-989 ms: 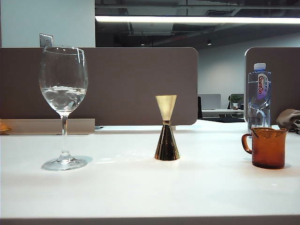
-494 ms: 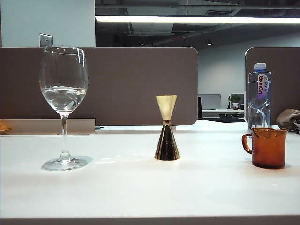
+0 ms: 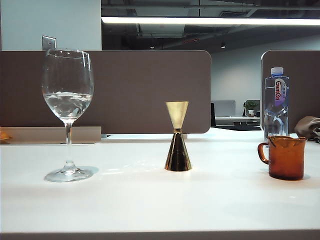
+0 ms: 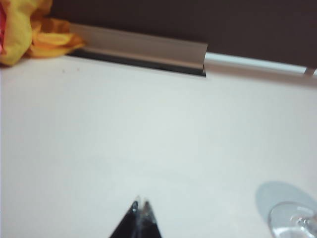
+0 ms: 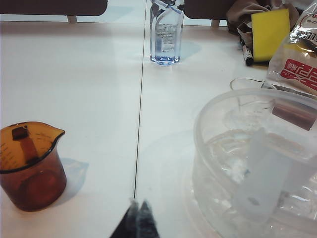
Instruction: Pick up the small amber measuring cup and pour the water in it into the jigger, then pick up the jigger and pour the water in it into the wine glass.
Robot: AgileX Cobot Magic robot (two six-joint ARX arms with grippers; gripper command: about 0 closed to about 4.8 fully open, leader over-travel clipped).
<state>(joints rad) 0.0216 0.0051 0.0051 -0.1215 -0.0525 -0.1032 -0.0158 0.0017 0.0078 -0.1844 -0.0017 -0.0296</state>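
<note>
The wine glass (image 3: 67, 112) stands at the table's left with water in its bowl; its foot (image 4: 294, 222) shows in the left wrist view. The gold jigger (image 3: 177, 137) stands upright in the middle. The small amber measuring cup (image 3: 285, 157) sits at the right, also seen from the right wrist (image 5: 30, 166). Neither arm shows in the exterior view. My left gripper (image 4: 140, 203) is shut and empty above bare table, apart from the glass. My right gripper (image 5: 138, 204) is shut and empty, beside the amber cup without touching it.
A clear water bottle (image 3: 276, 102) stands behind the amber cup. A large clear plastic tub (image 5: 257, 163) holding water sits close to my right gripper. A yellow sponge (image 5: 270, 32) and a snack bag (image 5: 302, 54) lie beyond. Yellow cloth (image 4: 29, 34) lies by the brown divider (image 3: 150, 90).
</note>
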